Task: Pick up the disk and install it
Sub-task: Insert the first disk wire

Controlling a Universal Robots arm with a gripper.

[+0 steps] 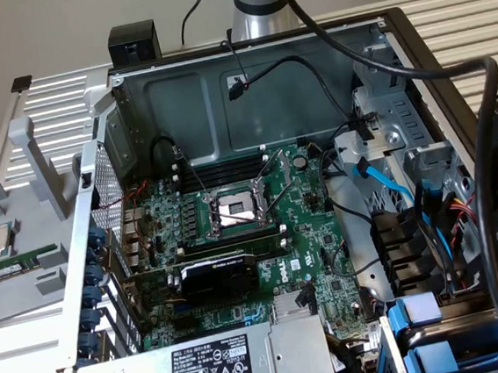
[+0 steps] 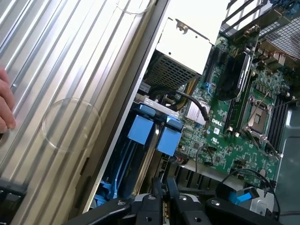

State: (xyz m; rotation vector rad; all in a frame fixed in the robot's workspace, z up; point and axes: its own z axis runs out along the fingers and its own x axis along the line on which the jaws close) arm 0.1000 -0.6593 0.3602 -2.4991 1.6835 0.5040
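1. Pincer (image 2: 163,183): fingers nearly together, nothing between them. It hangs just above the drive bay (image 2: 112,185) at the case edge.
2. Disk (image 2: 141,128): reads as one of two blue-tabbed carriers side by side in that bay. Can't tell it from its twin (image 2: 169,140). Both look slotted in, but whether they are fully seated isn't visible.
3. Risk: if a carrier sits proud or tilted, a push down could jam it on the rails.
4. Risk: the black cable (image 2: 199,105) loops just beside the tabs, so the fingers could snag it.
5. Risk: a person's hand (image 2: 4,105) rests on the ribbed surface (image 2: 70,70) beside the case. An arm swing that way could strike it.
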